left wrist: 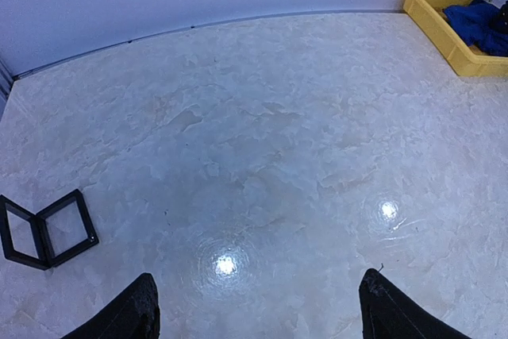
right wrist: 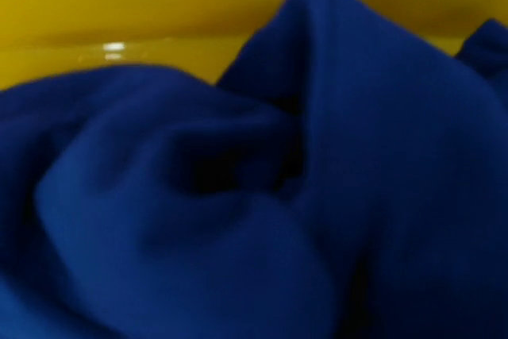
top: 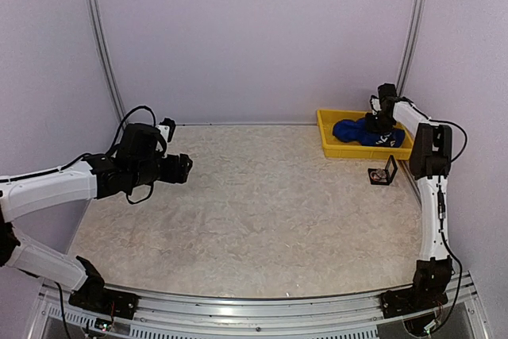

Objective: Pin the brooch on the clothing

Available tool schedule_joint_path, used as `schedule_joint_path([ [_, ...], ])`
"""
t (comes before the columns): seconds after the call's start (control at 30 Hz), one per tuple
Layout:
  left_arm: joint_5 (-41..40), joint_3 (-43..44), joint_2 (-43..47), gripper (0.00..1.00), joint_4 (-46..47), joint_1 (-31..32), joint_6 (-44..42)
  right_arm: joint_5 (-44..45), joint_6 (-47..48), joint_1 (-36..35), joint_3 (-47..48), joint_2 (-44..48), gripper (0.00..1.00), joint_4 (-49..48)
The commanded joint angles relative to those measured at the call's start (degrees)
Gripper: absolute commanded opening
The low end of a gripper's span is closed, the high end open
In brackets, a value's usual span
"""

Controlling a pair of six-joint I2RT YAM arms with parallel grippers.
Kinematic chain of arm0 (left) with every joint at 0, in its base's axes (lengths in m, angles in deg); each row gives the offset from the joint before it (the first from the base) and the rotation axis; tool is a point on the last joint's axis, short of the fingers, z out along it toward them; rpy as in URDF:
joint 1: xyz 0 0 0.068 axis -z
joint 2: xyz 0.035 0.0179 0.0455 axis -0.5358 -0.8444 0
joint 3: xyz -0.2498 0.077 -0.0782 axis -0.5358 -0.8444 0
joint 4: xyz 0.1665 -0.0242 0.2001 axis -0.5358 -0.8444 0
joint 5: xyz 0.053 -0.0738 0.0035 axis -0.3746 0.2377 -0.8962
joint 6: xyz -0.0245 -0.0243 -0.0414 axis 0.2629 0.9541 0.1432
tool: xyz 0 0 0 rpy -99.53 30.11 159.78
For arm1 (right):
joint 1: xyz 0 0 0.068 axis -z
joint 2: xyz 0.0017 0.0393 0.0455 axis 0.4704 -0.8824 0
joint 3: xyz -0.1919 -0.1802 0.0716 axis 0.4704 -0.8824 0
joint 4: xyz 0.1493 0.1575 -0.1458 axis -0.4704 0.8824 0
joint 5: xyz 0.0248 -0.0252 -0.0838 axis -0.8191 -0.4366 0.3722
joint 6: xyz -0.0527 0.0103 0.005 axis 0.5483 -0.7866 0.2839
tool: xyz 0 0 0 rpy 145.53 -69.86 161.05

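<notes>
One claw is nearer: our right claw (top: 381, 123) sits on the clothing (top: 353, 131) at two o'clock, though we cannot tell its grip, and our released left claw (left wrist: 255, 295) hangs well apart at nine.

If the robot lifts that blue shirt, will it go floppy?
Probably floppy: the blue shirt lies crumpled in soft folds in the yellow tray, so it should droop and stretch out. Being cloth, it is likely light and won't break.

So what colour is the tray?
The tray is yellow, clearest in the top external view.
</notes>
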Motion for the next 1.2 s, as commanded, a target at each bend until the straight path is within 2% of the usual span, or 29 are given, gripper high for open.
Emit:
schedule_joint_path([
  [0.0,0.83,2.21,0.88,0.82,-0.46,-0.11,-0.8,-3.41,2.59,1.26,3.03,4.86,0.0,-1.2],
  [0.1,1.42,2.44,2.68,0.82,-0.12,-0.11,-0.86,-7.3,3.72,0.77,1.63,11.51,0.0,-4.64],
  [0.23,0.99,2.99,4.8,0.82,-0.94,-0.11,-0.82,-12.17,4.75,-2.48,-4.67,25.57,0.0,-11.02],
  [0.43,-0.3,3.23,8.31,0.82,-2.56,-0.03,-1.1,-19.76,11.58,-16.94,-19.53,46.7,0.0,-22.96],
  [0.5,-0.98,3.34,9.72,0.82,-3.14,-0.06,-1.27,-25.2,12.38,-21.42,-24.5,51.96,0.0,-25.47],
  [0.6,-1.82,3.17,11.19,0.83,-3.84,-0.02,-1.14,-35.36,11.76,-26.96,-33.2,57.17,0.0,-29.29],
  [0.77,-3.78,2.91,13.57,0.83,-5.34,-0.02,-0.78,-54.65,10.01,-34.12,-53.55,61.08,0.0,-42.64],
  [0.87,-4.53,2.57,15.0,0.82,-5.98,0.03,-0.31,-57.6,8.79,-36.43,-63.54,57.56,0.16,-50.58],
  [0.93,-4.33,2.0,15.88,0.83,-5.79,0.07,0.13,-54.48,6.58,-36.46,-67.05,52.8,0.24,-53.69],
  [1.0,-3.96,1.33,16.53,0.82,-5.73,0.14,0.76,-43.75,5.58,-36.11,-64.8,46.12,0.33,-49.47],
  [1.03,-3.6,1.06,16.67,0.82,-5.77,0.22,1.13,-35.89,4.12,-35.39,-61.11,42.58,0.36,-44.1],
  [1.1,-3.05,0.63,16.32,0.82,-6.06,0.62,1.89,-19.06,0.39,-33.36,-51.46,34.51,0.32,-31.04],
  [1.17,-2.52,0.11,15.81,0.82,-6.25,1.32,2.71,-9.44,-2.47,-31.02,-43.81,29.39,0.26,-21.01],
])
